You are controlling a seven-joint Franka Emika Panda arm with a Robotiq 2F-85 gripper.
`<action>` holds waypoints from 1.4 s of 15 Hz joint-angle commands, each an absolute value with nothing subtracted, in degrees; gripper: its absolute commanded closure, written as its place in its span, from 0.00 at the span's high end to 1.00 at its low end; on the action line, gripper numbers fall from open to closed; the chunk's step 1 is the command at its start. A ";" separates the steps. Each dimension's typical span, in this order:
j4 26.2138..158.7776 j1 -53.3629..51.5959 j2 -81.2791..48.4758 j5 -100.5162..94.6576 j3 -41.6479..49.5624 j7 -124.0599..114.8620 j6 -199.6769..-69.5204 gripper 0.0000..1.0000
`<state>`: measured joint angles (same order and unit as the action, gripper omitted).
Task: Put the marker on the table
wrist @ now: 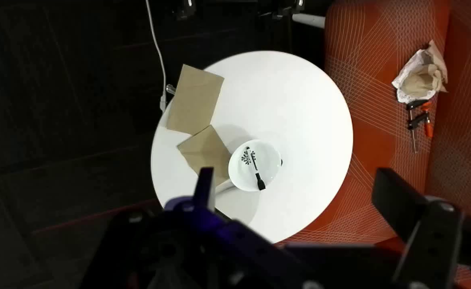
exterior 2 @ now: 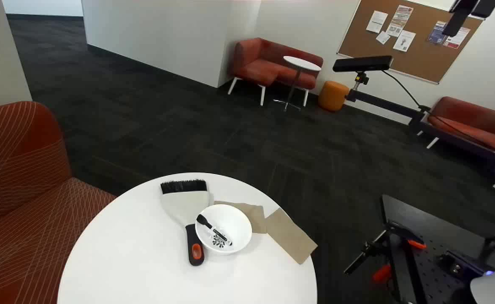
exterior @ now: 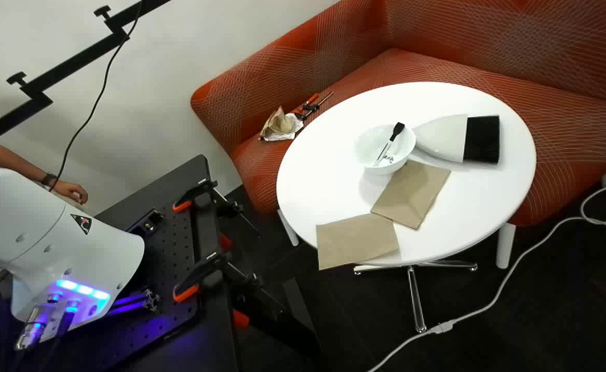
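Note:
The marker is a thin stick with a white body and a black end. It leans inside the white bowl in both exterior views (exterior: 391, 138) (exterior 2: 214, 230) and in the wrist view (wrist: 253, 160). Its black end lies at the bowl's rim. The bowl (exterior: 388, 168) (exterior 2: 242, 223) (wrist: 239, 173) stands on the round white table (exterior: 323, 170) (exterior 2: 146, 253) (wrist: 299, 100). My gripper (wrist: 296, 175) is open and empty, its fingers wide apart, well above the table. In an exterior view, only a dark part, apparently of the gripper, shows at the top right edge.
A white brush with black bristles (exterior: 445, 139) (exterior 2: 186, 202) lies beside the bowl. Two brown paper sheets (exterior: 411, 194) (exterior: 354, 240) lie on the table. An orange sofa (exterior: 282, 67) borders it, with clamps (exterior: 310, 106) and crumpled paper (exterior: 279, 125). A person's hand (exterior: 70, 191) shows near the arm.

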<state>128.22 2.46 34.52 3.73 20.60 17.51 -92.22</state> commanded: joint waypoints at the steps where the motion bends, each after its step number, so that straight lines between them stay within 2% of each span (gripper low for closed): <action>1: 128.09 4.49 34.02 4.61 19.16 18.45 -92.05 1.00; 6: 128.09 4.49 34.02 4.61 19.16 18.45 -92.06 1.00; 11: 130.70 3.20 30.53 4.67 15.78 17.59 -98.28 1.00; 15: 133.75 1.77 24.78 6.52 12.98 17.84 -107.71 1.00; 21: 138.61 -0.13 12.45 8.78 9.09 18.25 -129.80 1.00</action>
<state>137.78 0.54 17.94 6.74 10.58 17.51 -121.88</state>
